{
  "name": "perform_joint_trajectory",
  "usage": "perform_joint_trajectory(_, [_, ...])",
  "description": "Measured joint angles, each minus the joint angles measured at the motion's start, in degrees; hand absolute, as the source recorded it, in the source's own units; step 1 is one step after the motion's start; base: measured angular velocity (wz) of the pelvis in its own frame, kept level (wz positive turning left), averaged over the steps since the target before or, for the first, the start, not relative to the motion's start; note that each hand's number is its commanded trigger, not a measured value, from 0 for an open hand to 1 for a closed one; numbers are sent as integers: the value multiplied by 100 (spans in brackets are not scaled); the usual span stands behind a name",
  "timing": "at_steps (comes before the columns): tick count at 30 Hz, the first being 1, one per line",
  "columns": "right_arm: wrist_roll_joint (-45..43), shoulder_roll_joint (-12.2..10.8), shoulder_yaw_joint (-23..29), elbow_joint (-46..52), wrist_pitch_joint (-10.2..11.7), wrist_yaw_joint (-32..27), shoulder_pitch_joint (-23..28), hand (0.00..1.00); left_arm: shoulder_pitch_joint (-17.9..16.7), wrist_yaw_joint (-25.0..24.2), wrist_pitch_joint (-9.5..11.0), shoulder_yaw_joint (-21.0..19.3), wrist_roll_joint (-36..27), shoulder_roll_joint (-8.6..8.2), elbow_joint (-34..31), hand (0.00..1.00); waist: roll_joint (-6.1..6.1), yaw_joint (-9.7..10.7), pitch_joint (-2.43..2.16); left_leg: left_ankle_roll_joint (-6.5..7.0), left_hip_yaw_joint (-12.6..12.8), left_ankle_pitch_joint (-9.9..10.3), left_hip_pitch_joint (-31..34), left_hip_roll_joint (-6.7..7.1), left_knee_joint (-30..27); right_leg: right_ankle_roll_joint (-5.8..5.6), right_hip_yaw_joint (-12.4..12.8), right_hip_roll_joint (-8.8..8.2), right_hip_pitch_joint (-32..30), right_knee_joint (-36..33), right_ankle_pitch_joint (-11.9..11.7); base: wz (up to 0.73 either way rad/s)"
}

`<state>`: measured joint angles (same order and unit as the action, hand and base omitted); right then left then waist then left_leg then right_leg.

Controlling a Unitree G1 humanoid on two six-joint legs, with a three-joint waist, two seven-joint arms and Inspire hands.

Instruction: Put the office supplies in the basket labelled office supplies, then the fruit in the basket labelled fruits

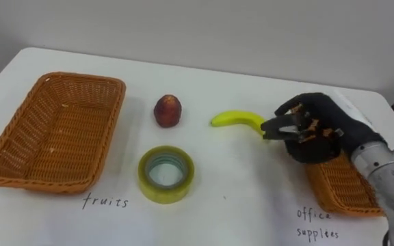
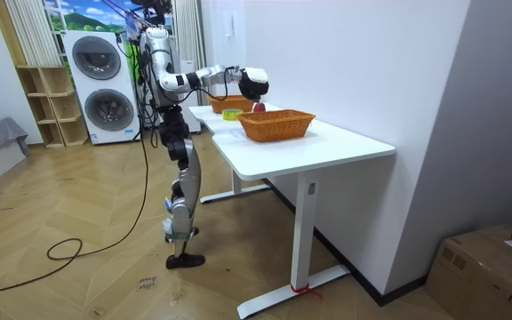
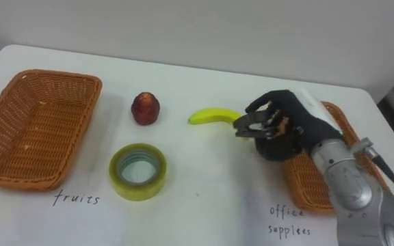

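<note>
A yellow banana lies on the white table, right of centre. My right hand, in a black glove, reaches in from the right with its fingers curled. Its thumb and fingertips are closing in the air near the banana's right end. A red fruit sits to the left of the banana. In front of that fruit lies a roll of yellow tape. An empty wicker basket at the left has "fruits" written before it. My right hand and forearm partly cover a second wicker basket, marked "office supplies".
In the room view I stand at the long left side of the white table, which is set against a wall. A washing machine and a wooden shelf are behind me. The table's front edge runs just below the written labels.
</note>
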<state>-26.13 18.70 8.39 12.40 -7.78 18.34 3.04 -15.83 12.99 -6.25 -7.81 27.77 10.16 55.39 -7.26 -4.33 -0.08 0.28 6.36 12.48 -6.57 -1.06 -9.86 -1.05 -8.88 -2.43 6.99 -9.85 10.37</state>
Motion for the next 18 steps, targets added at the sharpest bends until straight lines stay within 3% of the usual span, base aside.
perform_joint_trajectory(10, [141, 19, 135, 0, 195, -466, -90, 100, 10, 28, 57, -103, 1, 0, -6, 0, 47, 102, 31, 0, 15, 0, 15, -4, 27, 0, -1, 2, -26, 10, 0, 0])
perform_joint_trajectory(18, [131, 28, 258, -1, 211, -768, -95, 100, -62, 27, 52, -337, 118, -12, -1, 0, 1, 146, -8, 0, 16, -1, 85, -5, 7, 0, 1, 0, -83, 5, 0, 0])
